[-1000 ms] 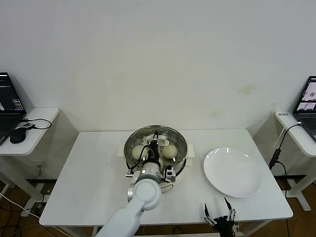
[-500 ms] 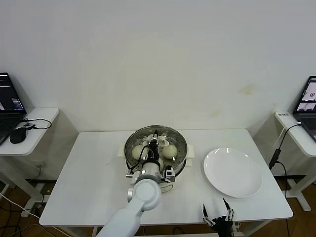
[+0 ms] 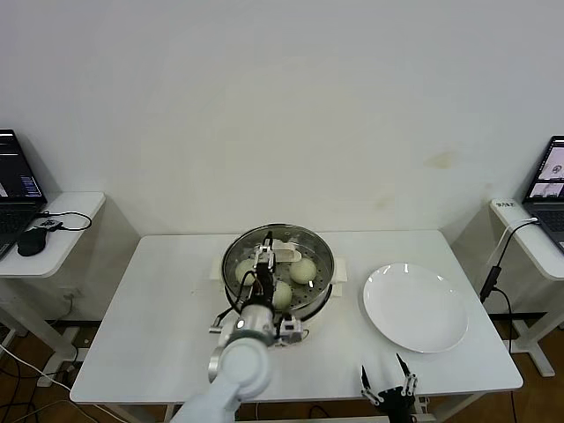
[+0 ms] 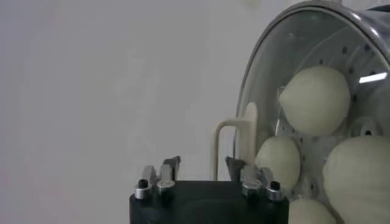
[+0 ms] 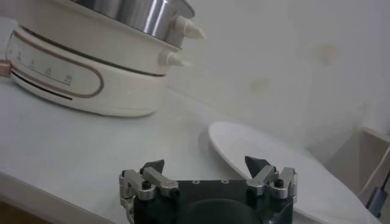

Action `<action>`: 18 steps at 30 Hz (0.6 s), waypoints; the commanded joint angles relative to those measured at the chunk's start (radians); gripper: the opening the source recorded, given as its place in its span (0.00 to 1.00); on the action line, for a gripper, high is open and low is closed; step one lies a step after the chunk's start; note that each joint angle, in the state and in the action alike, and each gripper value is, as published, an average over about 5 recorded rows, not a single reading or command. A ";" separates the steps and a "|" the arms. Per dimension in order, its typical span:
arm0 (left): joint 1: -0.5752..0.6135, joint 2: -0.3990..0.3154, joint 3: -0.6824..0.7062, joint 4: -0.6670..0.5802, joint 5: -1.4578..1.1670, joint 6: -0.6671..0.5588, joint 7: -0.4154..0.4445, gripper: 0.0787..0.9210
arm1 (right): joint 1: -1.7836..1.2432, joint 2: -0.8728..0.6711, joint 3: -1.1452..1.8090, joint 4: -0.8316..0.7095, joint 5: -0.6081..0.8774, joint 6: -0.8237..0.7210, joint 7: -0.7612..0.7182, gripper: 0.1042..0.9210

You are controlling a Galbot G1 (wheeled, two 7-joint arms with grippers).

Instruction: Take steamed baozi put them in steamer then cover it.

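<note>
The steamer stands at the table's middle with the glass cover resting on it. Its cream handle sits at the centre. Through the glass I see baozi on the perforated tray; several also show in the left wrist view. My left gripper is open and empty over the cover's near-left part, just beside the handle; it shows in its own wrist view. My right gripper is open and empty at the table's front edge.
An empty white plate lies to the right of the steamer, also seen in the right wrist view. The steamer's white base has side handles. Side tables with laptops flank the white table.
My left gripper has let go of the cover's handle and drawn back toward me and to the left. The handle now shows free. The right arm has barely moved.
</note>
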 commanded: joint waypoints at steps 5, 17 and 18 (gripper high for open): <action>0.527 0.132 -0.275 -0.422 -0.777 -0.239 -0.452 0.86 | -0.008 -0.014 0.010 0.025 0.046 0.000 0.002 0.88; 0.801 0.062 -0.553 -0.345 -1.640 -0.587 -0.565 0.88 | -0.054 -0.099 -0.003 0.111 0.237 -0.051 -0.052 0.88; 0.816 0.056 -0.549 -0.344 -1.644 -0.589 -0.560 0.88 | -0.058 -0.106 -0.005 0.117 0.255 -0.059 -0.059 0.88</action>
